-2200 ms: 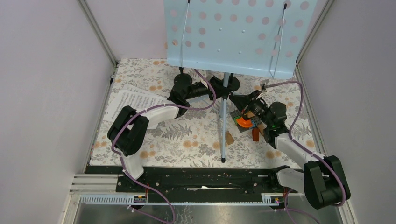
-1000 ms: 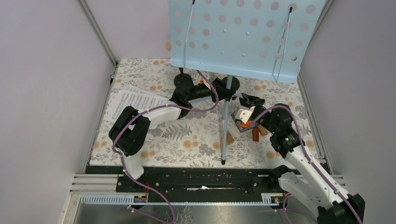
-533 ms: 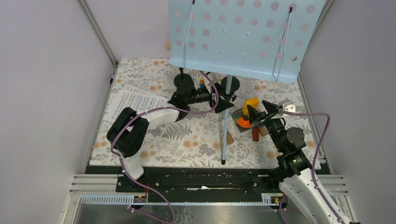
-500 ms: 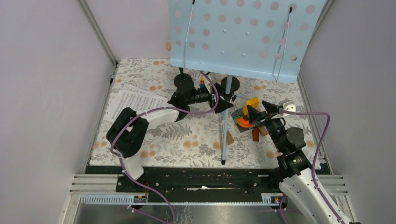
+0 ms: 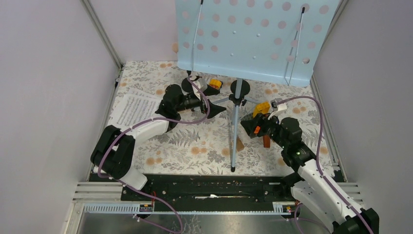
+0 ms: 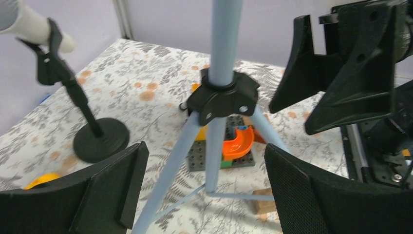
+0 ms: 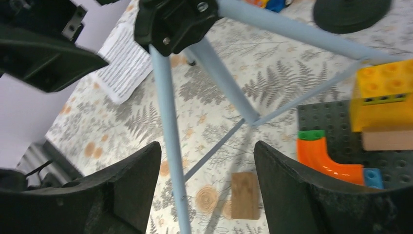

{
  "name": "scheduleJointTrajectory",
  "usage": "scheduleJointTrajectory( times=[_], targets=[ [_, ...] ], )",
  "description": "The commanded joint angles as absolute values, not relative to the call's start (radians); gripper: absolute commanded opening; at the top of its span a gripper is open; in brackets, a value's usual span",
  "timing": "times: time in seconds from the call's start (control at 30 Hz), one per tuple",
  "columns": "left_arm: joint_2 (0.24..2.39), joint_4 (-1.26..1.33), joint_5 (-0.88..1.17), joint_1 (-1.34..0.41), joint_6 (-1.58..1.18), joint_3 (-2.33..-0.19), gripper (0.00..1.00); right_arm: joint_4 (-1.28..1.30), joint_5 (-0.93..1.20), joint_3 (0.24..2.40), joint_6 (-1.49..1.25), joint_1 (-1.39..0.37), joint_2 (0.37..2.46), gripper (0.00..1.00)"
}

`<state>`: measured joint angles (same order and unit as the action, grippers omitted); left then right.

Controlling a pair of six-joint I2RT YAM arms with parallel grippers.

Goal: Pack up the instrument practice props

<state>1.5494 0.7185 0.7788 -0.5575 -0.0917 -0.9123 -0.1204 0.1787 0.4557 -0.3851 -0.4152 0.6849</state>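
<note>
Light-blue perforated music rack on tripod legs (image 5: 253,39) stands upright near the middle of the floral-print surface (image 5: 195,141); its panel hides the 12 o'clock end. Left gripper (image 5: 213,101) sits at 9 o'clock of the rack pole with its jaws spread wide, nothing between them, short of the pole. In the left wrist view the black tripod hub (image 6: 223,95) lies ahead of the gap. Right gripper (image 5: 247,127) sits at 3 o'clock of the pole, jaws also spread and empty, just beside the pole; contact cannot be told. White sheet-music pages (image 5: 131,109) lie flat at 9 o'clock of the surface. One black round-based mic holder (image 6: 101,139) stands upright, a pale microphone (image 6: 34,27) in its clip. Dark toy baseplate with an orange curved piece (image 7: 336,156) lies at 3 o'clock of the pole, and a small brown wooden block (image 7: 243,195) rests nearby.
</note>
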Motion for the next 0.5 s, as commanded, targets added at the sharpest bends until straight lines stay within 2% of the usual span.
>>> scheduleJointTrajectory(
  times=[0.0,0.1,0.23,0.37,0.47],
  targets=[
    [1.512,0.670,0.803,-0.528,0.035,-0.915,0.92,-0.256,0.342,0.480,-0.436,-0.419,0.728,0.76],
    [1.533,0.559,0.759,-0.528,0.127,-0.951,0.90,-0.329,0.351,0.466,-0.459,-0.421,0.758,0.75],
    [1.580,0.533,0.735,-0.527,0.165,-0.976,0.88,-0.373,0.329,0.484,-0.465,-0.440,0.824,0.75],
    [1.654,0.544,0.757,-0.528,0.154,-1.018,0.78,-0.392,0.274,0.516,-0.439,-0.473,0.909,0.70],
    [1.706,0.546,0.766,-0.526,0.133,-1.053,0.72,-0.398,0.283,0.550,-0.378,-0.500,0.973,0.63]
  ],
)
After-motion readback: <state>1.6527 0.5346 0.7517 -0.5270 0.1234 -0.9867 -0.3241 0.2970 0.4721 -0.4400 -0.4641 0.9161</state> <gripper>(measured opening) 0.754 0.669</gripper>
